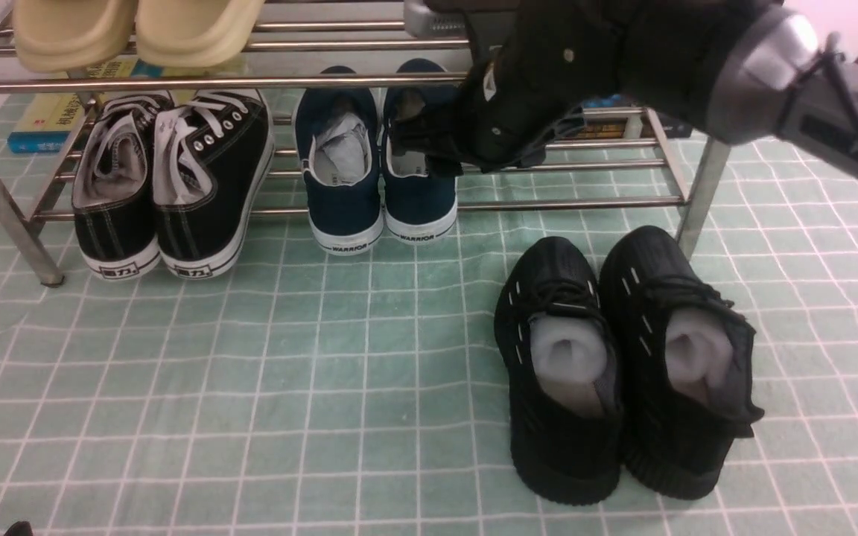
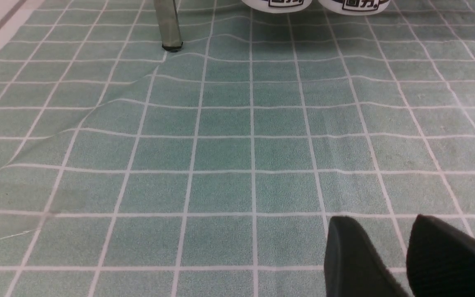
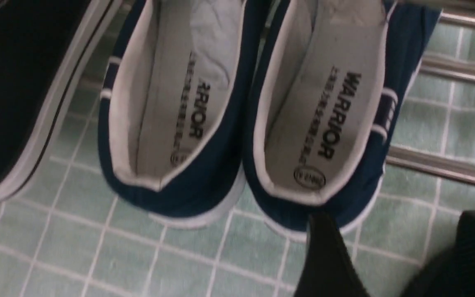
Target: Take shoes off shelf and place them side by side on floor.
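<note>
My right end effector point(image 1: 429, 145) hangs over the right-hand shoe of the navy shoes point(image 1: 343, 201), at about 12 o'clock in the front view. In the right wrist view its fingers point(image 3: 328, 255) stand wide apart, with only the floor point(image 1: 287, 372) between them, so it is holding nothing. One finger sits just beside that shoe's heel; I cannot tell whether it touches.

The navy pair rests side by side on the lower tier of the shelf point(image 1: 585, 202). The toes point to 12 o'clock and the heels poke out past the front bar toward 6 o'clock. The left one has crumpled paper stuffed inside.

My left end effector point(image 2: 379, 220) is low over bare floor. Its fingers are parted by a narrower gap and grip nothing.

At 10 o'clock the black lace-up sneakers point(image 1: 176, 186) share the same tier, just beside the navy pair. At 11 o'clock beige slippers point(image 1: 138, 30) lie on the upper tier. At 4 o'clock the black knit sneakers point(image 1: 623, 365) stand together on the floor, near the shelf's right front leg. A book point(image 1: 45, 123) lies under the shelf at 10 o'clock.
</note>
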